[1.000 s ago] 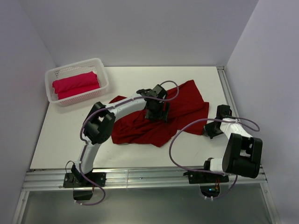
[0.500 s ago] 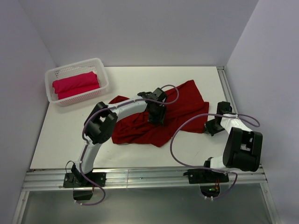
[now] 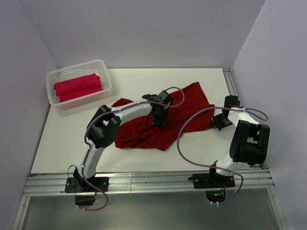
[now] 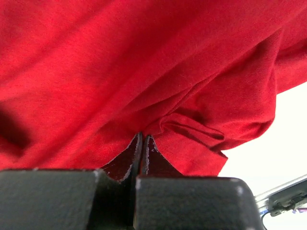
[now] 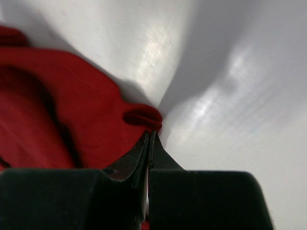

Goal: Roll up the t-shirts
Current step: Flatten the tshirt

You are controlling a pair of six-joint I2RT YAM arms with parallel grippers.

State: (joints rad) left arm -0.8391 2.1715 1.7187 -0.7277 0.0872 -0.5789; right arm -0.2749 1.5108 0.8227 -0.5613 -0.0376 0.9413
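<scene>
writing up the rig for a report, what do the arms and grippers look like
Both the left arm and the right arm have white links with black joint housings, and a thin purple cable loops along each. The left gripper and right gripper have black bodies with dark, glossy, tapering fingers.

From above, part of the crimson t-shirt (image 3: 144, 136) is covered by the left arm (image 3: 127, 111). In both wrist views it is cut off at the edges, and it is blurred beside the right gripper (image 5: 149, 143).
</scene>
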